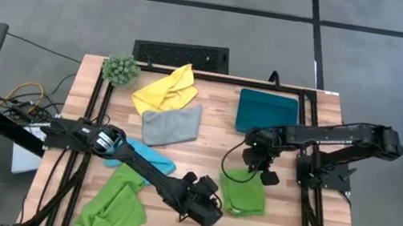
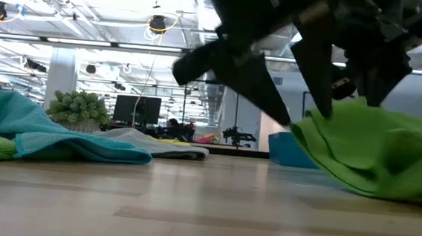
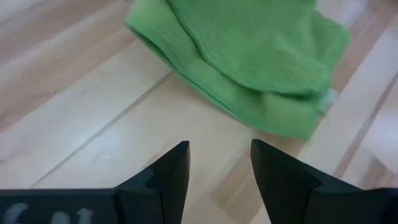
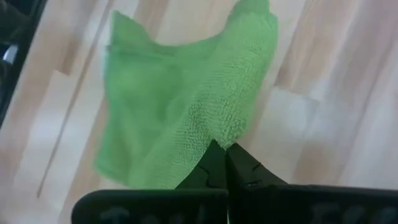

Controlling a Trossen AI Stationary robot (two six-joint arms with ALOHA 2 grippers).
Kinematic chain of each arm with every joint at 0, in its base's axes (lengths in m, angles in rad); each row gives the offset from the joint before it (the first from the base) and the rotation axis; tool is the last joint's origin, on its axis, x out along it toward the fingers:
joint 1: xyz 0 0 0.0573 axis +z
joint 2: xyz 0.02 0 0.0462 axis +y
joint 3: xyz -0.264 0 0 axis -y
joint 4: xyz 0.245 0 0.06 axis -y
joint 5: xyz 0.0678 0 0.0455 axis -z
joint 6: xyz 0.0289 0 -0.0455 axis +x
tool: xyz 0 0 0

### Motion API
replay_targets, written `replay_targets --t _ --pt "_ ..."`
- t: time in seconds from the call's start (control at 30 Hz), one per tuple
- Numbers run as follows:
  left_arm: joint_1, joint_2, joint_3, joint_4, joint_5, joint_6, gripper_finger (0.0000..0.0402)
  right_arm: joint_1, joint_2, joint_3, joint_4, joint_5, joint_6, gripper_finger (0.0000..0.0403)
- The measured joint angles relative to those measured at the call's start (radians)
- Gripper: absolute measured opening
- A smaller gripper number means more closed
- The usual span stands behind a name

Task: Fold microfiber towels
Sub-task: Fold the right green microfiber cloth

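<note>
My right gripper [image 4: 219, 152] pinches the half-folded lime towel [image 1: 244, 193], left gripper [image 3: 219, 163] spread beside it; the loose cloths [image 1: 171, 112] wait unfolded.

Place: a robotics lab set in an open-plan office hall.
Floor: grey carpet tiles [image 1: 199, 23] are showing across the top of the high view.
Ceiling: exposed ducts and round lamps [image 2: 156, 23] are hanging upper left in the low view.
Desks: a dark monitor [image 2: 136, 110] is standing at centre left.
Bench: a wooden table [image 1: 213, 143] is sitting inside a black frame.

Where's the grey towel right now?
High view: the grey towel lies mid-table, overlapping the yellow towel, left of the dark teal bin.
</note>
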Motion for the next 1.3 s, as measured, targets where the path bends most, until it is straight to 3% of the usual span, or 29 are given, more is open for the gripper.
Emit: replay_targets --t 0.4,0.73,1.3 --pt "-0.028 -0.152 0.000 -0.037 -0.095 0.046 0.0164 -0.097 -0.082 0.033 -0.043 0.014 0.115 0.0001" --pt "-0.030 -0.241 0.000 -0.133 -0.187 0.095 0.0164 -0.181 -0.163 0.032 -0.061 0.124 0.292 0.0001" --pt "-0.014 -0.262 0.000 -0.156 -0.180 0.214 0.0164 -0.257 -0.235 0.237 -0.073 0.133 0.411 0.0001"
